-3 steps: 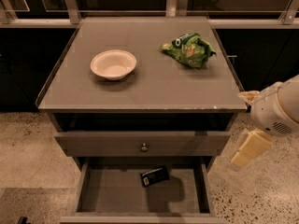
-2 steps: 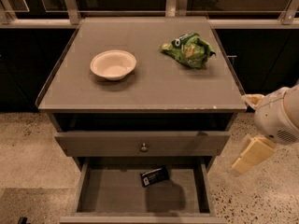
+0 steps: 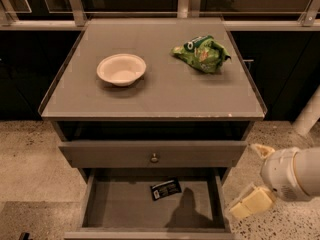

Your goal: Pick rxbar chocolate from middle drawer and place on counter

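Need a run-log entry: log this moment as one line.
gripper: right of drawer, apart from rxbar | rxbar: in drawer | counter: bowl, bag

On the bench the bowl lies at the left and the snack bag at the right, further back. Below, the rxbar chocolate lies in the middle drawer, towards its back. The claw hangs just right of this drawer, outside it.

Counter with bowl, green bag
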`<state>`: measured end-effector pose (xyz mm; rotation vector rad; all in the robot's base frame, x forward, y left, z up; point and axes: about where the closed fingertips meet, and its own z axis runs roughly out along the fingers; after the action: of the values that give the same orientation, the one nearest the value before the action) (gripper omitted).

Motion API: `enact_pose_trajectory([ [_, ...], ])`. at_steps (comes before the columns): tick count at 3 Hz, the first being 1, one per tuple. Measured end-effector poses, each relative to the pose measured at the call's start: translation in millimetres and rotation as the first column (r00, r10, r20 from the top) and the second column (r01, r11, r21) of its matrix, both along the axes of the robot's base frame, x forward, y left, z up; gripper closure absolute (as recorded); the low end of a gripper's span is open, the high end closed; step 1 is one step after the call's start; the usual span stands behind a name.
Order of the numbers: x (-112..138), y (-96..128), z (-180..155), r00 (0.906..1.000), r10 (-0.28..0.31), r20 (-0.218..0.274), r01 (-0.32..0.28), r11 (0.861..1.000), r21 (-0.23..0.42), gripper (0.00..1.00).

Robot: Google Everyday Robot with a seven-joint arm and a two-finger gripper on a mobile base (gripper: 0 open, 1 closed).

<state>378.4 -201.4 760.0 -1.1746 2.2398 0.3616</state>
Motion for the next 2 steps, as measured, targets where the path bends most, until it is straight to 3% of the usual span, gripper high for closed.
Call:
enact_pose_trajectory([
  [1, -1.7, 16.4, -46.7, 0.9973, -0.001, -0.073, 0.007, 0.997, 0.079, 0.0],
  [2, -1.9, 17.4, -54.0, 0.9963, -0.001, -0.086, 0.009, 0.996, 0.09, 0.0],
])
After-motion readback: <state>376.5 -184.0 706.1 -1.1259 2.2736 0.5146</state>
